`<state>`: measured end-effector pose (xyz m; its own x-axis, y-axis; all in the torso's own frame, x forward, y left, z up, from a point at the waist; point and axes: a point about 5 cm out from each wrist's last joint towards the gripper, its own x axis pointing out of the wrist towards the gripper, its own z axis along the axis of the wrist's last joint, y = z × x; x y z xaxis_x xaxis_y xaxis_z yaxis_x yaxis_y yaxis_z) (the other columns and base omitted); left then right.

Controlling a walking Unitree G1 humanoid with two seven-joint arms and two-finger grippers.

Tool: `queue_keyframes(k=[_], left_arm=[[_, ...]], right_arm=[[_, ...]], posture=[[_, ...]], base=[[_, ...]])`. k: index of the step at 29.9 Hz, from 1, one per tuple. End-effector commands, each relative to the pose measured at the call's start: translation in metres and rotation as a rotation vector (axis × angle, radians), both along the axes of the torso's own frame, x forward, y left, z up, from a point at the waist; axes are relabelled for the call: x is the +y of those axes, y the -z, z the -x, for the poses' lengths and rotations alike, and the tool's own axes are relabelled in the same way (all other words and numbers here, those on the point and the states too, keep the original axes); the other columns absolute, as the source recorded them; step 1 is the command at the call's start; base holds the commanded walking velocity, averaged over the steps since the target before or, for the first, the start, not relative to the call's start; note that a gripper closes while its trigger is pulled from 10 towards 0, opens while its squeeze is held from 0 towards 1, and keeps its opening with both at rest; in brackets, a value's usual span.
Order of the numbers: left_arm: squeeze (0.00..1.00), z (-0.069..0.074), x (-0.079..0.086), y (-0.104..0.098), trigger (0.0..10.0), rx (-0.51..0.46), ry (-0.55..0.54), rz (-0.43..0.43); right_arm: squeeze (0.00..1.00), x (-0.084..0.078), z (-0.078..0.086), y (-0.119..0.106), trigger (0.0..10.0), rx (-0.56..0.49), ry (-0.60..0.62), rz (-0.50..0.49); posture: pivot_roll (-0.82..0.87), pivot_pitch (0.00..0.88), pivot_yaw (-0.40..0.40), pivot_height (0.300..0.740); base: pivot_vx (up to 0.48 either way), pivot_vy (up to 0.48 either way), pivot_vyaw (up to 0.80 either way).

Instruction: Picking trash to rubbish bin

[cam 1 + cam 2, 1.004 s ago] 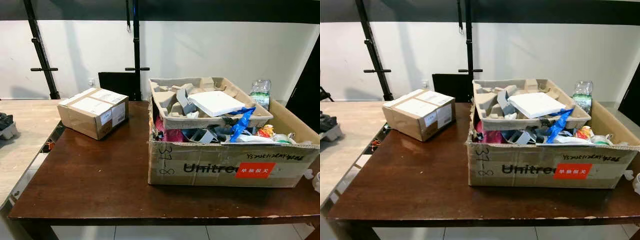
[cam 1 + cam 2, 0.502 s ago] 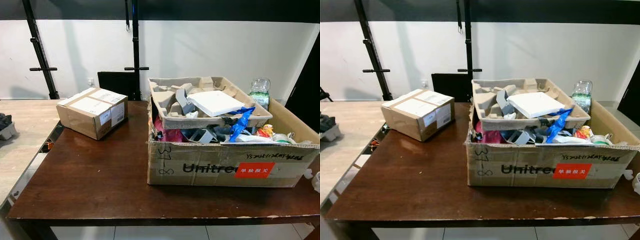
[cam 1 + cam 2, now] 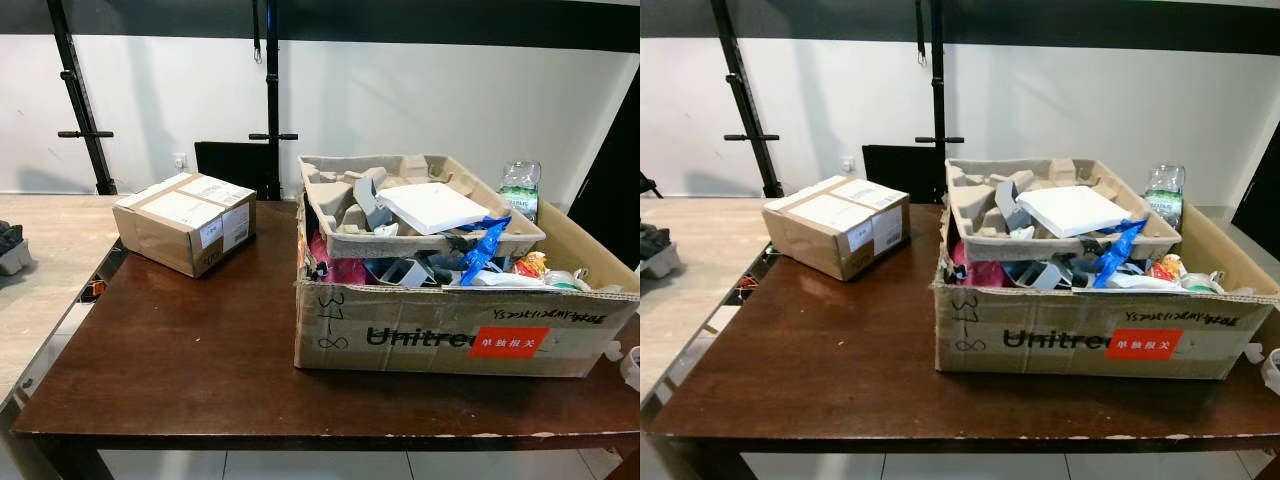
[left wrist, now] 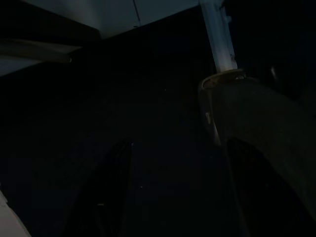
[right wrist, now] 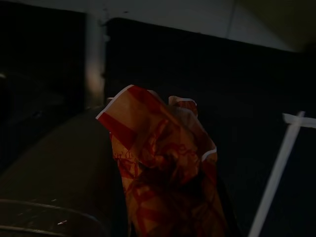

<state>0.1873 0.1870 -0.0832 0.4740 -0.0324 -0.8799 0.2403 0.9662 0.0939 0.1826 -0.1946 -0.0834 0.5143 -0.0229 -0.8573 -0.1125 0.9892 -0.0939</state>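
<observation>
Cardboard dominates the head views: a big open carton (image 3: 440,340) printed "Unitree" sits on the right of the dark wooden tabletop (image 3: 180,350), and a small sealed parcel (image 3: 185,220) stands well apart toward the far left corner. Over the last second the whole picture has drifted only slightly, which reads as the camera settling, not the things moving; nothing on the tabletop has changed, so I judge the robot is squared up before the carton with the drop not yet made.

The carton appears to serve as the rubbish bin. In it lies a moulded pulp tray (image 3: 420,200) carrying a white flat slab (image 3: 432,207), with blue plastic (image 3: 480,250), pink material (image 3: 335,268) and mixed wrappers beneath. A clear bottle (image 3: 520,188) stands at its far right edge.

The right gripper (image 5: 168,197), low in shadow, is closed on a crumpled red-and-orange wrapper (image 5: 158,153). The left gripper (image 4: 177,197) hangs in the dark, its 2 fingers apart and holding nothing.
</observation>
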Motion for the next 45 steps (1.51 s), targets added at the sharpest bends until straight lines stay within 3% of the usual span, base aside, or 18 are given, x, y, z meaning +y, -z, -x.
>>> queue_keyframes(k=[1, 17, 24, 45], left_arm=[[0.00, 0.011, 0.002, 0.005, 10.0, 0.041, 0.015, -0.019], [0.00, -0.001, -0.010, 0.001, 10.0, 0.001, 0.019, 0.008], [0.00, 0.002, 0.003, 0.001, 10.0, 0.002, -0.053, 0.018], [0.00, 0.005, 0.008, 0.001, 10.0, 0.005, -0.077, 0.031]], right_arm=[[0.00, -0.002, 0.005, 0.003, 10.0, 0.027, 0.013, 0.027], [0.00, -0.013, 0.011, 0.003, 10.0, 0.004, 0.112, 0.049], [0.00, -0.014, 0.010, 0.003, 10.0, 0.002, 0.097, 0.049], [0.00, -0.010, 0.008, 0.003, 10.0, 0.007, 0.063, 0.044]], posture=[[-0.06, 0.135, -0.041, 0.740], [-0.11, 0.126, 0.022, 0.740], [-0.11, 0.134, 0.002, 0.740], [-0.09, 0.142, -0.013, 0.740]], base=[[0.000, 0.000, 0.00], [0.000, 0.000, 0.00], [0.000, 0.000, 0.00], [-0.034, 0.000, 0.00]])
